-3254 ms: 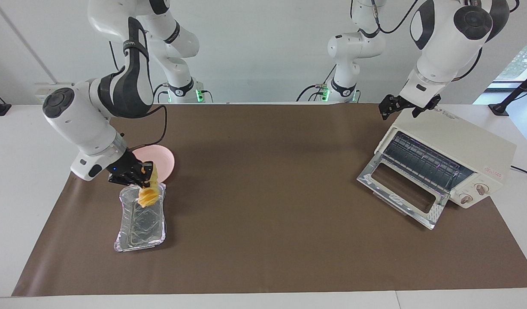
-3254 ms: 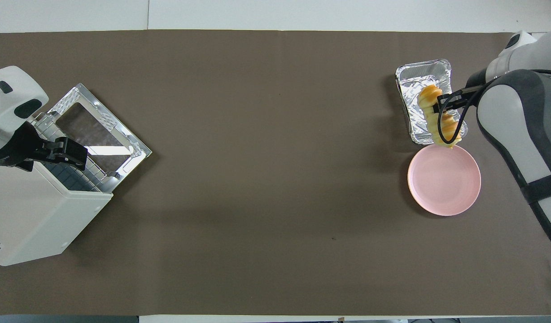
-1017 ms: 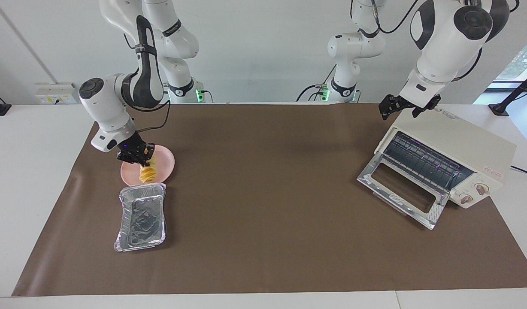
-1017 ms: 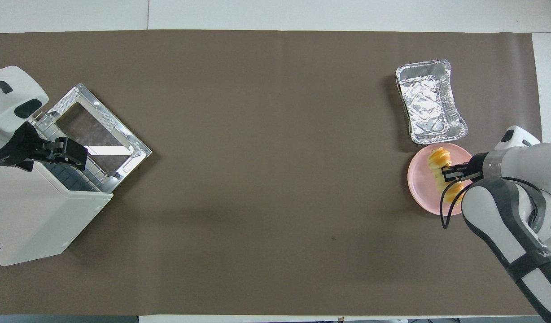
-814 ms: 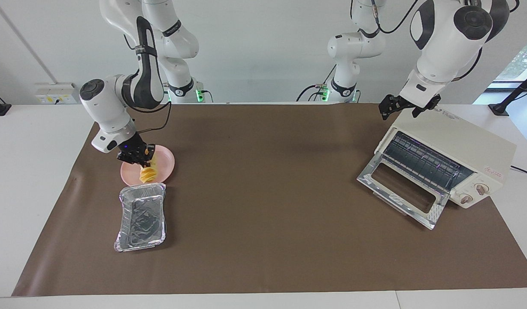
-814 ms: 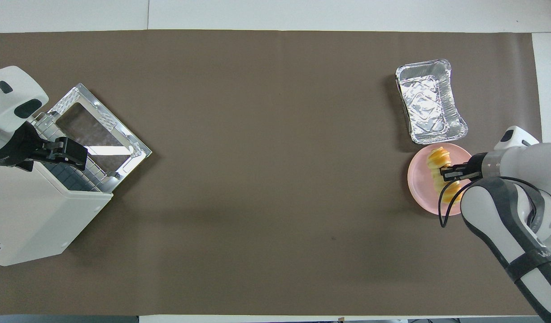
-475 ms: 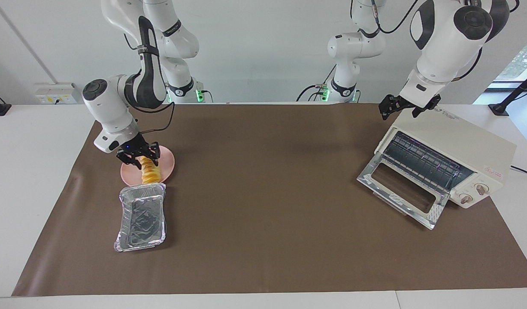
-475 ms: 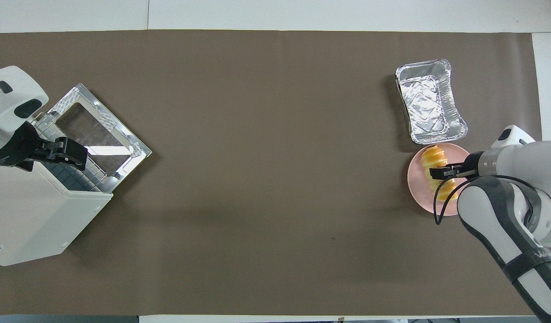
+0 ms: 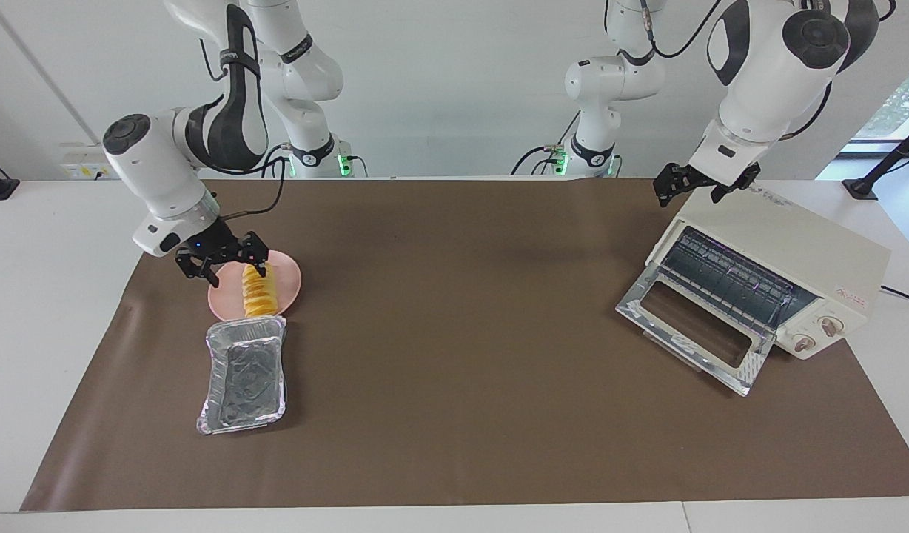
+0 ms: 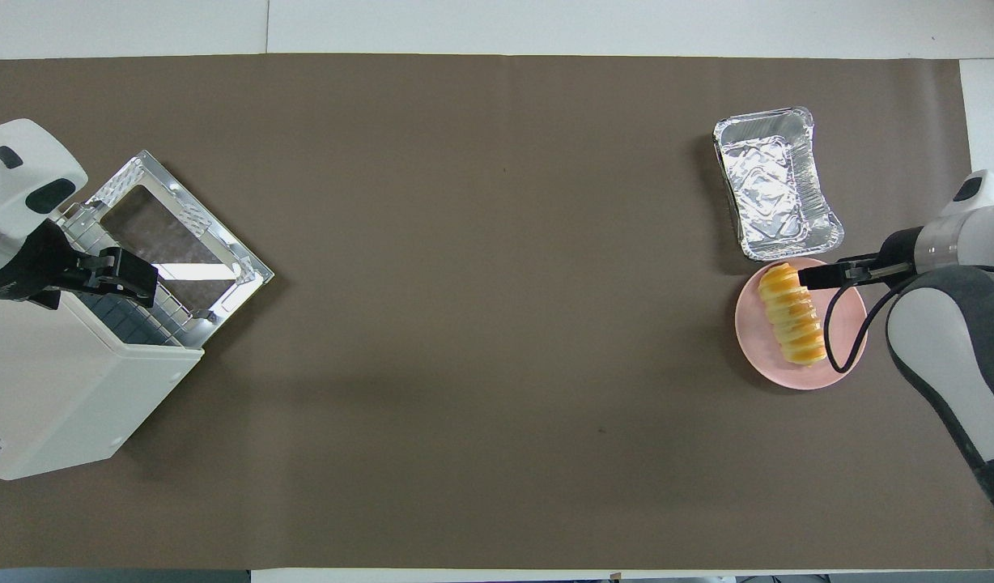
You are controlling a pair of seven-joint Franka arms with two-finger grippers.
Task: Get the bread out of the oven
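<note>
- Bread (image 9: 257, 292), a small golden-yellow ridged loaf, lies on the round pink plate (image 9: 289, 279), out of the cream-white boxy toaster oven (image 9: 784, 255), whose glass door (image 9: 693, 337) hangs open.
- Right gripper (image 9: 221, 266) hovers over the plate's 9 o'clock rim in the facing view, jaws apart, holding nothing.
- Crinkled silver foil tray (image 9: 243, 374) sits at the plate's 6 o'clock there.
- Left gripper (image 9: 673, 189) waits over the oven's top corner, jaws apart.

Right pincer (image 9: 223, 262) open, raised, arm bent; left pincer (image 9: 684, 186) open, waiting.
</note>
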